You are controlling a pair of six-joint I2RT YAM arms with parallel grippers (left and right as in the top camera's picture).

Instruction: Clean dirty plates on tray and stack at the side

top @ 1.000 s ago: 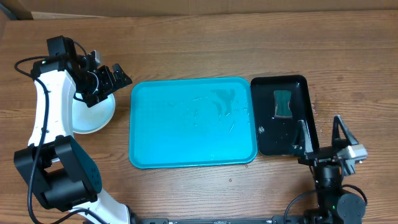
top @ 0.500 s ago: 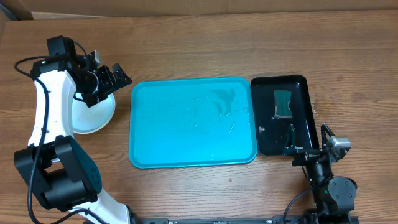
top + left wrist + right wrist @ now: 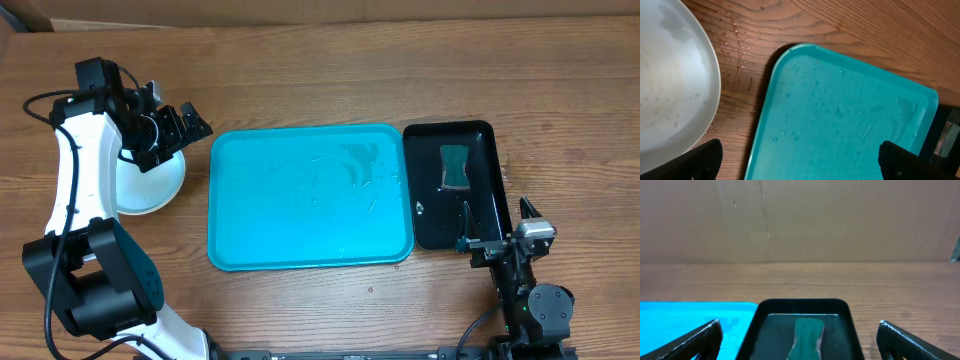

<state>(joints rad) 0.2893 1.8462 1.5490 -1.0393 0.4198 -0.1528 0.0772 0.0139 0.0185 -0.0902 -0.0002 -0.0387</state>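
The turquoise tray (image 3: 310,195) lies in the middle of the table, wet with droplets and with no plates on it; it also shows in the left wrist view (image 3: 850,130) and the right wrist view (image 3: 690,317). A white plate (image 3: 150,185) sits on the wood left of the tray, also in the left wrist view (image 3: 670,80). I cannot tell whether other plates lie under it. My left gripper (image 3: 178,125) is open and empty above the plate's far edge. My right gripper (image 3: 500,240) is open and empty at the front right, near the black tray.
A glossy black tray (image 3: 455,185) sits right of the turquoise tray and holds a green sponge (image 3: 456,166), also in the right wrist view (image 3: 807,335). Water drops wet the wood (image 3: 737,45) between plate and tray. A cardboard wall (image 3: 800,220) stands behind the table.
My right arm has drawn back toward the front edge and lowered, its fingers now pointing level toward the far side. The left arm, plate and trays have not moved.
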